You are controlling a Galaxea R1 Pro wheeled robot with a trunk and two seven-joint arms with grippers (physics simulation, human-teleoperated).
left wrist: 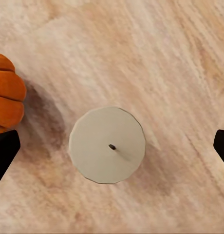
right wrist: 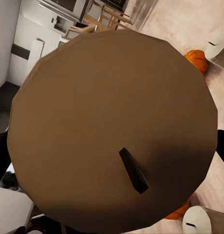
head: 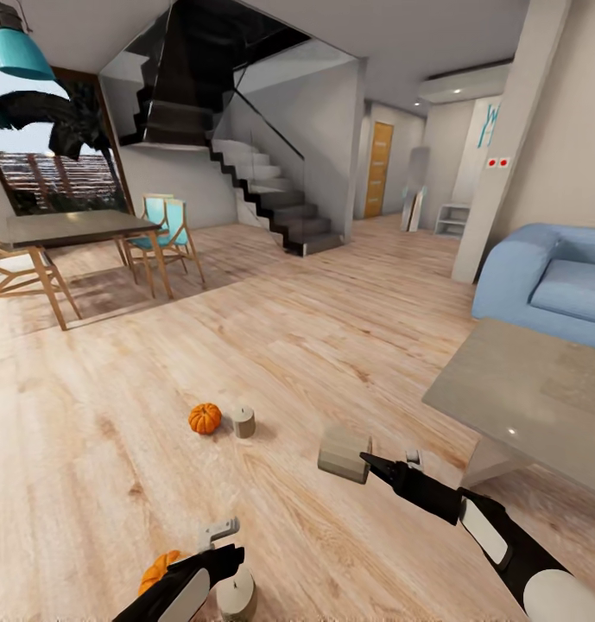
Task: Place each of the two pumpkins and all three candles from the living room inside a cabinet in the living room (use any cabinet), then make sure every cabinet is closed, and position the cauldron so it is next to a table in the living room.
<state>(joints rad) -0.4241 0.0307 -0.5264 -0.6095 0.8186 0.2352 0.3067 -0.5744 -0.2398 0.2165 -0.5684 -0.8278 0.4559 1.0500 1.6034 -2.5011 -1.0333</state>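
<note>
A beige candle [head: 343, 453] hangs tilted just above the floor with my right gripper [head: 366, 460] shut on it; up close in the right wrist view this candle [right wrist: 112, 131] takes up nearly the whole picture. My left gripper [head: 231, 560] is open and hovers over a second candle [head: 237, 598], which stands upright between the fingertips [left wrist: 5, 152] in the left wrist view [left wrist: 107, 145]. An orange pumpkin [head: 157, 571] [left wrist: 7, 97] lies right beside that candle. Farther out on the floor, another pumpkin [head: 205, 418] rests next to a third candle [head: 243, 422]. The table [head: 522, 406] stands at the right.
A blue sofa [head: 547, 276] sits behind the table at the right. A dining table [head: 72, 229] with chairs stands at the far left, and stairs [head: 280, 203] rise at the back. Bare wooden floor [head: 332, 328] stretches between them.
</note>
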